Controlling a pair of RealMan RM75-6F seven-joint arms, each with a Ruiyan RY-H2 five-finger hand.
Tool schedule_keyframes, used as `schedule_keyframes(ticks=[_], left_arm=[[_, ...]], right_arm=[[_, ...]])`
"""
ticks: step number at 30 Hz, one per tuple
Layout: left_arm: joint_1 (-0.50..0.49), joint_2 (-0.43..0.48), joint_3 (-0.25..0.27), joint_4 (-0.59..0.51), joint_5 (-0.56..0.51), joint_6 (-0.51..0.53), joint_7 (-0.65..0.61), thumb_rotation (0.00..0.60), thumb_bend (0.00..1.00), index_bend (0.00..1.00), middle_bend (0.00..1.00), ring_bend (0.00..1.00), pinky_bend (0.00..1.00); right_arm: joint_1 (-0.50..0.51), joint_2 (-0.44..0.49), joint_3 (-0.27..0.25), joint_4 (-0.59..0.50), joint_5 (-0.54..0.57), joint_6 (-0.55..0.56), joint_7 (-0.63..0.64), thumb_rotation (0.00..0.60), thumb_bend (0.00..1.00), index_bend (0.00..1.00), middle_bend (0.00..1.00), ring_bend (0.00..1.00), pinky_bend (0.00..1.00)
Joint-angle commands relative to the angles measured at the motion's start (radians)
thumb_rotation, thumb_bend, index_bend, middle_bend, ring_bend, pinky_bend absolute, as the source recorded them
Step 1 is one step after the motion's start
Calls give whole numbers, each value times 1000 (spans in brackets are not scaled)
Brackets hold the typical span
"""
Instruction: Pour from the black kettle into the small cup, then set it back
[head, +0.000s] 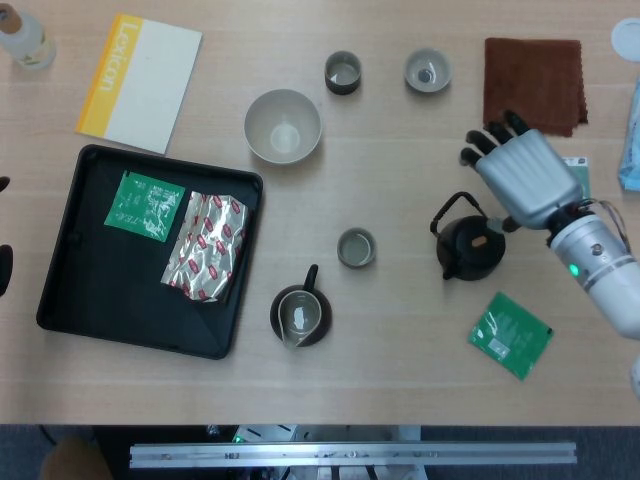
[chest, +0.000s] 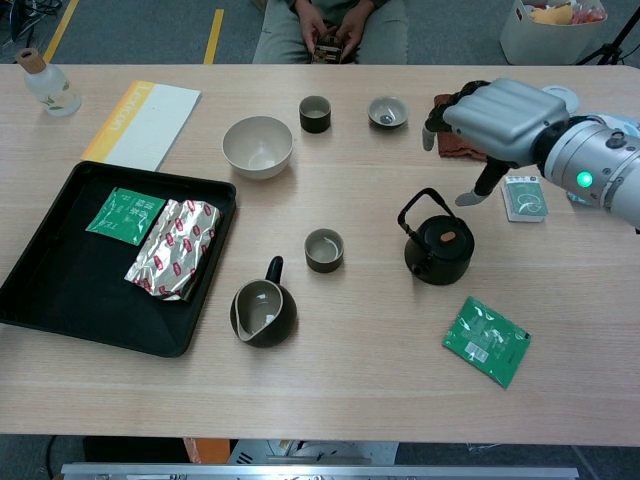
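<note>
The black kettle (head: 469, 246) (chest: 439, 250) stands upright on the table, its wire handle raised, to the right of the small cup (head: 356, 247) (chest: 324, 249). My right hand (head: 522, 175) (chest: 497, 115) hovers above and behind the kettle, fingers spread, holding nothing and clear of the handle. My left hand shows only as dark fingertips (head: 4, 270) at the left edge of the head view; its state is unclear.
A dark pitcher (head: 300, 315) sits in front of the cup. A black tray (head: 80, 290) with packets lies at left. A bowl (head: 283, 127), two cups (head: 343, 72), a brown cloth (head: 534, 82) and a green packet (head: 510, 334) surround the area.
</note>
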Motion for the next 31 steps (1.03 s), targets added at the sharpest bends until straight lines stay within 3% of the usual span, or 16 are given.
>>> schedule_keyframes(ticks=[1, 5, 10, 15, 21, 31], left_arm=[[-2, 1, -1, 1, -3, -5, -8, 600, 432, 154, 238, 191, 171], [-6, 7, -3, -4, -13, -14, -24, 600, 432, 153, 238, 191, 171], [-8, 5, -4, -5, -23, -20, -22, 600, 432, 153, 238, 191, 171], [-3, -8, -9, -2, -7, 9, -30, 600, 432, 154, 239, 191, 171], [12, -11, 3, -14, 13, 33, -11, 600, 432, 153, 239, 191, 171], [23, -15, 13, -22, 16, 38, 14, 600, 432, 154, 239, 191, 171]], right_arm=[[-79, 46, 7, -26, -87, 91, 62, 561, 116, 303, 247, 165, 121], [-188, 64, -8, -3, -221, 232, 127, 599, 225, 342, 318, 232, 154], [-327, 64, -25, 36, -357, 386, 208, 600, 284, 437, 394, 330, 243], [-438, 77, -31, 50, -417, 473, 254, 600, 288, 450, 420, 362, 254], [-545, 101, -33, 51, -459, 533, 290, 600, 289, 450, 423, 362, 254], [-621, 132, 2, 43, -493, 512, 295, 600, 289, 450, 423, 362, 254]])
